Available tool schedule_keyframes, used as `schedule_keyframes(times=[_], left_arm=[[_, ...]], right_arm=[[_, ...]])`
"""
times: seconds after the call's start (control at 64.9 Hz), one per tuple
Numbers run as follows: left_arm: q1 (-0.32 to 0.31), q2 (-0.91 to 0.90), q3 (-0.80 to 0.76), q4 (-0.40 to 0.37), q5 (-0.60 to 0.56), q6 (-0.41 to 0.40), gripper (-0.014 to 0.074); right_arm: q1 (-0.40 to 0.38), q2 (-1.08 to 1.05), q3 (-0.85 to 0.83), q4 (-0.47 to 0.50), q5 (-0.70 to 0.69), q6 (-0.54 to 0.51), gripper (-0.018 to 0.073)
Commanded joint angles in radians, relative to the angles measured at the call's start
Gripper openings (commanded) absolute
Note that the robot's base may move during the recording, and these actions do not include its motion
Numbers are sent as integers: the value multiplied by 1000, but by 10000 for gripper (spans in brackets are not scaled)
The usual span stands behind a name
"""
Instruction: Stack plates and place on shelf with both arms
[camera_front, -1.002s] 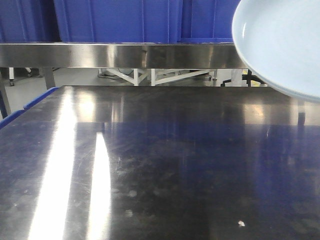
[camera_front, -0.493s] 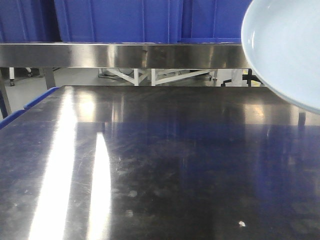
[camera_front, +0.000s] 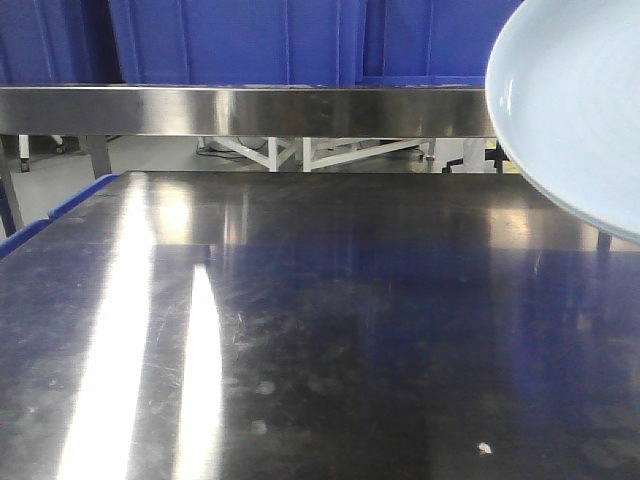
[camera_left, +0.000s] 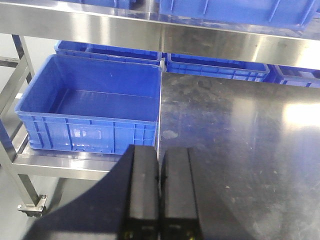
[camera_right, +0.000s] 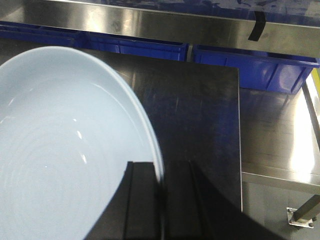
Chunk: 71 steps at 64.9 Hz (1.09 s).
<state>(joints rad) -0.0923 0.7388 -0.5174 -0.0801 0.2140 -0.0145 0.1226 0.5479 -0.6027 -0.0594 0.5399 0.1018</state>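
Observation:
One pale bluish-white plate (camera_front: 575, 110) hangs tilted in the air at the upper right of the front view, in front of the steel shelf edge (camera_front: 240, 110). In the right wrist view the plate (camera_right: 60, 150) fills the left side, and my right gripper (camera_right: 161, 172) is shut on its rim. No second plate shows. My left gripper (camera_left: 160, 155) is shut and empty, above the left edge of the dark steel table (camera_left: 240, 140). Neither gripper shows in the front view.
A blue crate (camera_left: 90, 107) stands on a lower steel ledge left of the table. More blue crates (camera_left: 215, 67) line the back under the shelf, and others (camera_front: 240, 40) stand on top of it. A blue crate (camera_right: 255, 70) sits at the back right.
In the front view the plate has shifted to the right and slightly down. The table has not changed.

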Motion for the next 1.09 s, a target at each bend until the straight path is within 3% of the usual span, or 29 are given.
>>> schedule_keyframes(times=[0.0, 1.079], left_arm=[[3, -5, -29, -1, -80, -9, 99], [3, 37, -29, -1, -80, -9, 99]], right_arm=[[-6, 0, -31, -3, -88, -3, 50], [-6, 0, -31, -3, -88, -3, 50]])
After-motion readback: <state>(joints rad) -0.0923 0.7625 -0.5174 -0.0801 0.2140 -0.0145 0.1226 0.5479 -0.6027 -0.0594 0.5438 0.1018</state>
